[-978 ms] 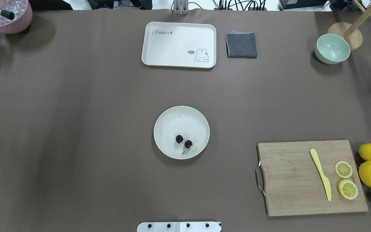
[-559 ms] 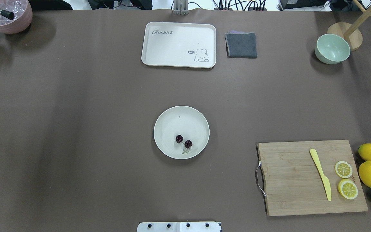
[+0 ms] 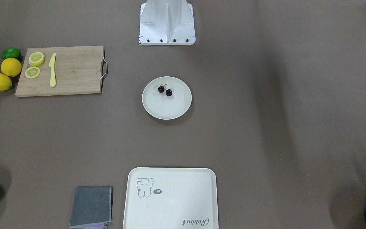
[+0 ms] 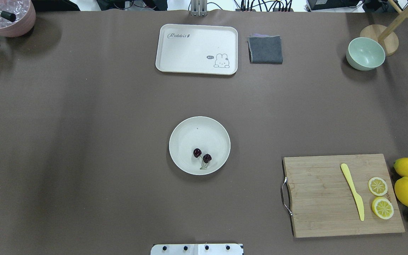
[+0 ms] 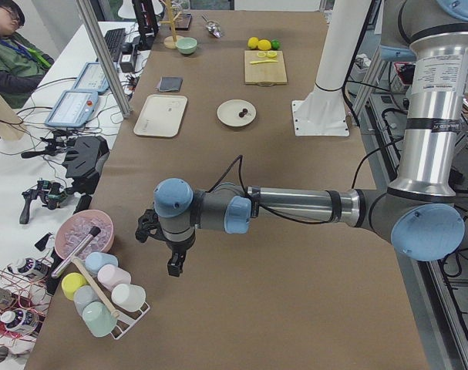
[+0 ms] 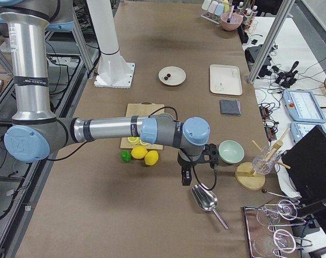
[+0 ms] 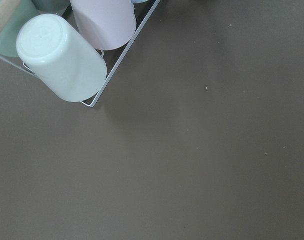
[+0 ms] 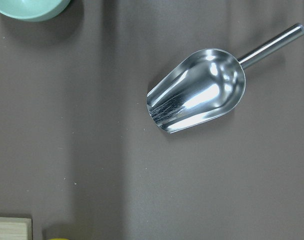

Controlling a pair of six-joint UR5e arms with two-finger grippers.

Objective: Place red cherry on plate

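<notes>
Looking down, I see two red cherries (image 4: 202, 156) inside the plate (image 4: 190, 132), near its robot-side rim, with open bench (image 4: 83, 141) all round. Left gripper (image 5: 174, 260) and right gripper (image 6: 186, 174) hang at opposite bench ends — open or closed, I cannot tell.

Robotics lab, robot arms (image 5: 295, 204) at a brown-covered table (image 5: 257, 308), teach pendants (image 5: 70, 108), tangled cables (image 4: 260, 5) nearby

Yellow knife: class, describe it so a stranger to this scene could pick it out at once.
Find the wooden cutting board on the robot's right of the table. On it, beside two lemon slices, lies the knife. It is long, thin and pale yellow; the slices are round.
</notes>
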